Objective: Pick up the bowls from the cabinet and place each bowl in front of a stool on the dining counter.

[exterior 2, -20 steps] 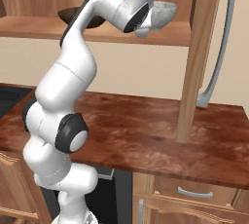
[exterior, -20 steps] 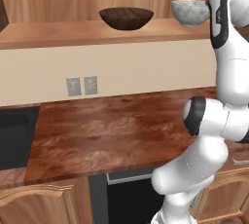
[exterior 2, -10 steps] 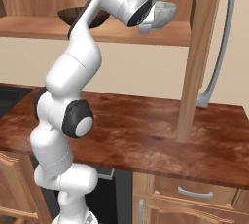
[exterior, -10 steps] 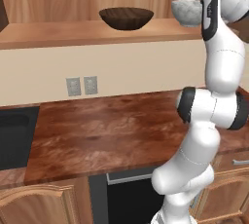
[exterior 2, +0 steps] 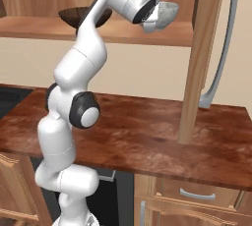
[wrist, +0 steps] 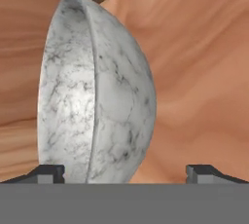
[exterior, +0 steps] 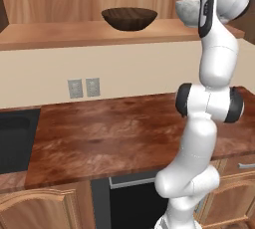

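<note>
Arm straighter, elbow raised versus earlier. Gripper point(wrist: 124, 174) jaws spread wide around marbled stone bowl point(wrist: 97, 96) on cabinet shelf point(exterior: 74, 33) (rim sideways in hand view); ribbed wooden bowl point(exterior: 129, 18) well left.

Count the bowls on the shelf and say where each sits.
2. The brown bowl sits mid-shelf; the grey bowl stands toward the shelf's right end, just ahead of the open gripper. The arm could hide others.
</note>
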### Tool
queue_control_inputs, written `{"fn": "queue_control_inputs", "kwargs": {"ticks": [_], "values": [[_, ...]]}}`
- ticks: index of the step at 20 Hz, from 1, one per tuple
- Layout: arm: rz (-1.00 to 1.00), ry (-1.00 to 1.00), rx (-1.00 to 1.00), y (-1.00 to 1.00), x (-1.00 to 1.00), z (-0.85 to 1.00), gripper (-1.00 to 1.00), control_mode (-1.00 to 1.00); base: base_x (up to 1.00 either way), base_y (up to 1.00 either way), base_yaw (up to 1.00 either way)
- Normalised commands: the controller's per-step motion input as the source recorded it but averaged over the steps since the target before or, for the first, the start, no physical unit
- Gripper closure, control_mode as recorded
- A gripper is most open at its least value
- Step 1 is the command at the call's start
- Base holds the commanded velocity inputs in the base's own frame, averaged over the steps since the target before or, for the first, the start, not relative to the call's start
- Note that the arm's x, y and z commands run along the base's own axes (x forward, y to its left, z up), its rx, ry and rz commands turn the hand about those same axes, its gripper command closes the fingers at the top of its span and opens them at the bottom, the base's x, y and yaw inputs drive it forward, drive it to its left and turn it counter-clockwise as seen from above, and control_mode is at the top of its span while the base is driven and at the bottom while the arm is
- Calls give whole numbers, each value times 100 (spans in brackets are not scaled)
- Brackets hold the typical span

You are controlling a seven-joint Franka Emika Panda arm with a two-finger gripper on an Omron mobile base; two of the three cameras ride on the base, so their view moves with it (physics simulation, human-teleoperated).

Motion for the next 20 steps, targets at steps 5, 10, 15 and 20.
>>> {"fn": "queue_control_inputs", "kwargs": {"ticks": [5, 10, 15, 20], "values": [[0, 10, 0, 0, 26, 0, -100, -100, 0, 0, 0], [0, 12, 0, 0, 33, 0, -100, -100, 0, 0, 0], [0, 10, 0, 0, 29, 0, -100, -100, 0, 0, 0], [0, 6, 0, 0, 2, 0, -100, -100, 0, 0, 0]]}}
